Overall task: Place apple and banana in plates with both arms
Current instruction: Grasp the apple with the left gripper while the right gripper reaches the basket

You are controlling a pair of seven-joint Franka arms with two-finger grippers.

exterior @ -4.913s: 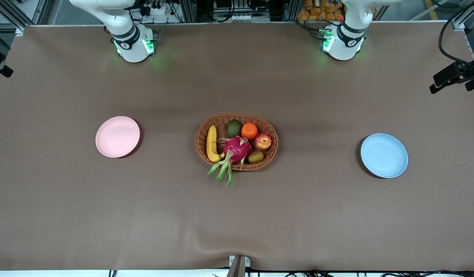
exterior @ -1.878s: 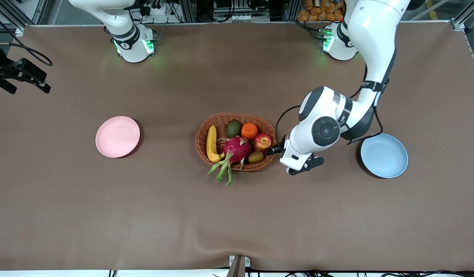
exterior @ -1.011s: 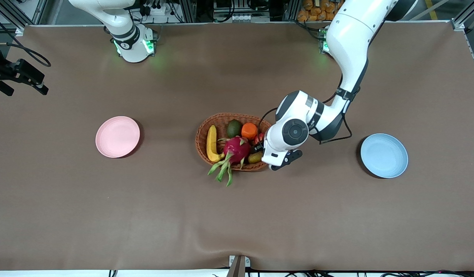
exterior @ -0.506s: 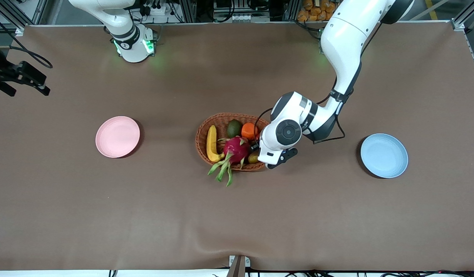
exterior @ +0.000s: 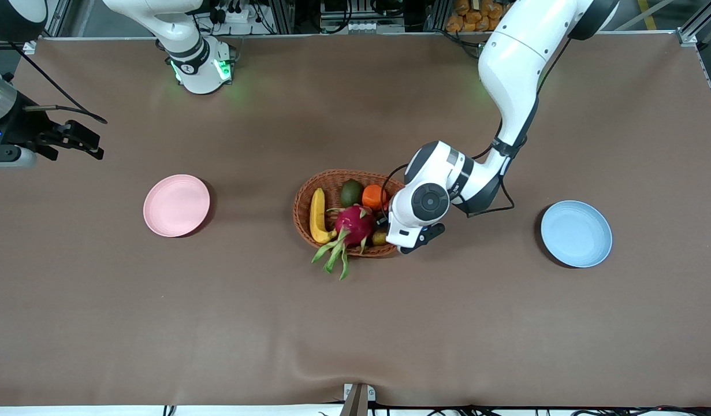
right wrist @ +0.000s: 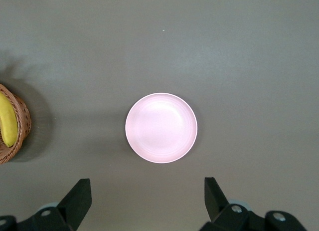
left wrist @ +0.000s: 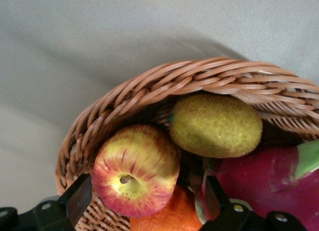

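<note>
I see the basket (exterior: 355, 212) mid-desk (exterior: 355, 323), between the two plates. One plate (exterior: 177, 205) sits toward the right arm's end, the other plate (exterior: 576, 233) toward the left arm's end, slightly nearer the camera. In the basket, the banana (exterior: 316, 216) lies at the right arm's end. The avocado (exterior: 350, 192) and orange (exterior: 374, 196) sit side by side at the rim farthest from the camera. The dragon fruit (exterior: 355, 224) is in the middle, its leaves trailing over the near rim onto the desk. The kiwi (left wrist: 215, 125) lies against the wall beside the apple (left wrist: 135, 170), which rests against the orange. My left end effector (left wrist: 144, 206) hangs over the apple; my right end effector (right wrist: 147, 203) is high over the desk near the first plate.
</note>
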